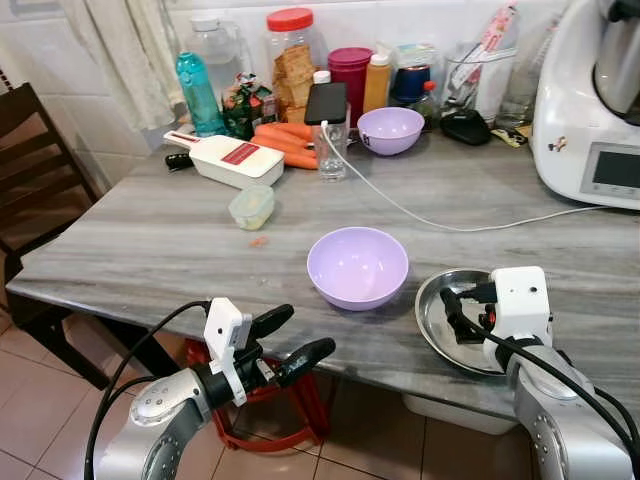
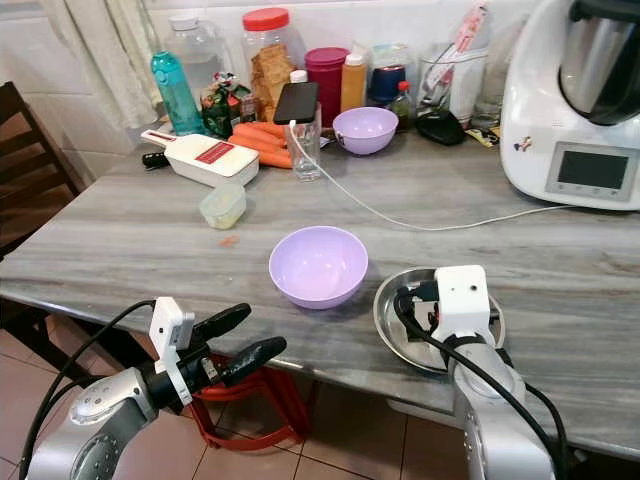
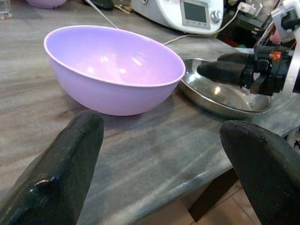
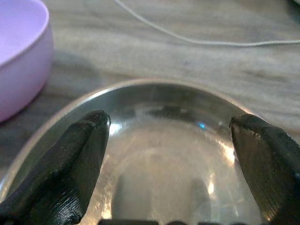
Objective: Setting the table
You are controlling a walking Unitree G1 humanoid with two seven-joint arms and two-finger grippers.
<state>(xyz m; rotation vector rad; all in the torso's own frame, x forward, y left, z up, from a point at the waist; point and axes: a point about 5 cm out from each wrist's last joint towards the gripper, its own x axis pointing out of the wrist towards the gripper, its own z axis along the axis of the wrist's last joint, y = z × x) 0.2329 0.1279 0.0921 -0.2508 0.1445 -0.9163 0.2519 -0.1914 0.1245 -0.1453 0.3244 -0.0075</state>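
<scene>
On the table [image 1: 150,240] I see my purple bowl [image 1: 357,266] near the front edge, with the steel plate [image 1: 432,318] just right of it. My right end effector [image 4: 168,140] hangs wide open over the plate. My left end effector [image 1: 295,338] is open too, holding nothing, just off the near edge.

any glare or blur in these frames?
Right wrist view: bright specular glints on the round steel plate, and the black fingers of the right hand are soft, out of focus. Left wrist view: small highlights inside the lilac plastic bowl; near fingers blurred. Eye views: sharp, evenly lit.
</scene>
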